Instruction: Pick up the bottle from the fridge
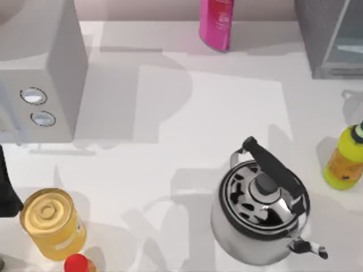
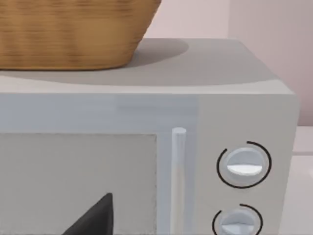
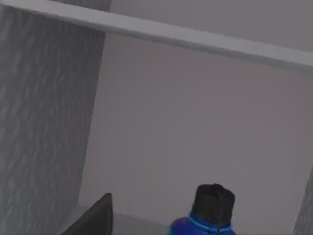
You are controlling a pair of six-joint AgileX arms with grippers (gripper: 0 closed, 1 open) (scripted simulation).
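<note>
Bottle [image 3: 208, 215] first: the blue one with a black cap stands inside the fridge [image 1: 332, 37], at the foot of a plain grey back wall, seen from the right wrist view with a speckled dark side wall beside it and a pale shelf edge crossing overhead. A dark finger [image 3: 93, 218] of the right gripper juts in near the bottle, apart from it; whether that gripper is open or closed I cannot tell.

Going across the table [image 1: 227, 113] from the left: the lighter grey box with two round dials [image 1: 39, 85] fills the back left corner, and the left wrist view looks straight at its door, with a wicker basket [image 2: 73, 32] sitting on top. One dark fingertip [image 2: 95, 218] of the left gripper shows before that door (its state I cannot tell either). At the front left edge stand a yellow can [image 1: 52, 224] and, just beside it, a red cap [image 1: 76, 263]. The middle of the table lies bare and open. A pink bottle [image 1: 215, 22] stands at the back edge. Right of centre sits a steel kettle [image 1: 261, 212], and near the right edge a yellow-green bottle [image 1: 345, 158], well apart from it. The fridge occupies the back right corner.
</note>
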